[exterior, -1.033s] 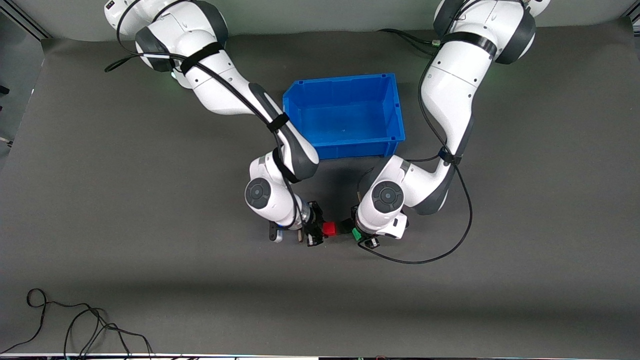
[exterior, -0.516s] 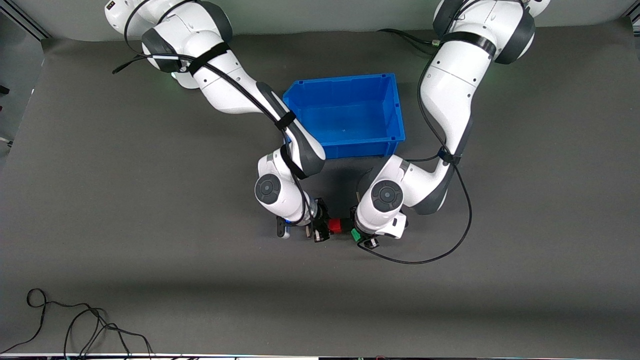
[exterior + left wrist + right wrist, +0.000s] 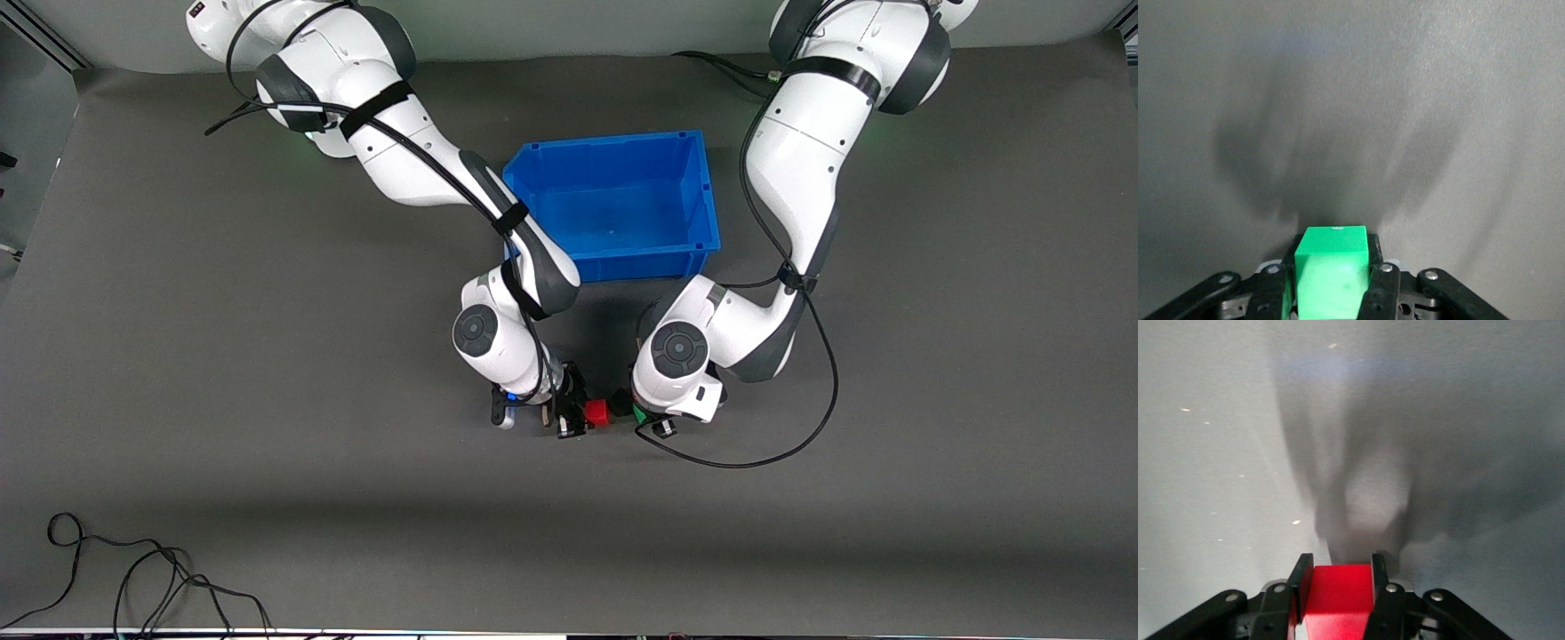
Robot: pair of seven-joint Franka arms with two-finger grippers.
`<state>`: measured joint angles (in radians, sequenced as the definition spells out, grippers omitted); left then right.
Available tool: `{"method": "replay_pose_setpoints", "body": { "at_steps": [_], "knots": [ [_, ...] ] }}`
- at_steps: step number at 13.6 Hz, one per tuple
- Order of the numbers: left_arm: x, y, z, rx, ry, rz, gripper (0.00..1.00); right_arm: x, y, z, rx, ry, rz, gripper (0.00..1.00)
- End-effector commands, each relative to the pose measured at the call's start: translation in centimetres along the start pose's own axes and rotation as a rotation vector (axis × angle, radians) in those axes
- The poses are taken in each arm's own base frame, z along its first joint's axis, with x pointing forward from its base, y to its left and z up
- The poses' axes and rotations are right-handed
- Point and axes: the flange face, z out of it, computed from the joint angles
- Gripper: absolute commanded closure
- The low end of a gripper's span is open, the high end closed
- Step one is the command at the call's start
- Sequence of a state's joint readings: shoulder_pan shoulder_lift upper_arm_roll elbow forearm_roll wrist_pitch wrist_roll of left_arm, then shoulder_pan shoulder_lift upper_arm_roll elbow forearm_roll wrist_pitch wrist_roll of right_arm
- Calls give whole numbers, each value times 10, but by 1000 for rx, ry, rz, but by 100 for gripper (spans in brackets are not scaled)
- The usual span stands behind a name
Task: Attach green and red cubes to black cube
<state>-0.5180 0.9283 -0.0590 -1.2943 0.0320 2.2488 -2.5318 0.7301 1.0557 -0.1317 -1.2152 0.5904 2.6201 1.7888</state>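
Note:
My right gripper [image 3: 580, 414] is shut on the red cube [image 3: 596, 412] low over the mat, nearer to the front camera than the blue bin. My left gripper [image 3: 644, 417] is shut on the green cube [image 3: 639, 412], facing it. A small black cube [image 3: 620, 404] sits between the two coloured cubes, close to both; I cannot tell whether they touch. In the left wrist view the green cube [image 3: 1331, 267] fills the gap between the fingers [image 3: 1379, 280]. In the right wrist view the red cube [image 3: 1338, 590] sits between the fingers [image 3: 1300, 577]. The black cube does not show in either wrist view.
An empty blue bin [image 3: 622, 265] stands on the grey mat [image 3: 267, 400] between the two arms, farther from the front camera than the grippers. A loose black cable [image 3: 133, 578] lies at the mat's near edge toward the right arm's end.
My right gripper has moved with the red cube toward the left gripper, closing the gap to the black cube. The left gripper has shifted only slightly.

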Motion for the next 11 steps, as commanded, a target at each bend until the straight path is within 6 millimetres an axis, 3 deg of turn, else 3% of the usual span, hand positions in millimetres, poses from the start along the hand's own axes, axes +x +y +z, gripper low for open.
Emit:
{"method": "replay_pose_setpoints", "body": {
  "at_steps": [1,6,11],
  "knots": [
    [-3,-2,4,-6,27,29,100,-3,-1,8,49,-31,32,100],
    [-6,-6,3,1,22,61,100,-5,-1,8,49,-33,32,100],
    [-10,8,-14,-11,-39,0,100,-2,-4,3,43,-24,13,100]
  ]
}}
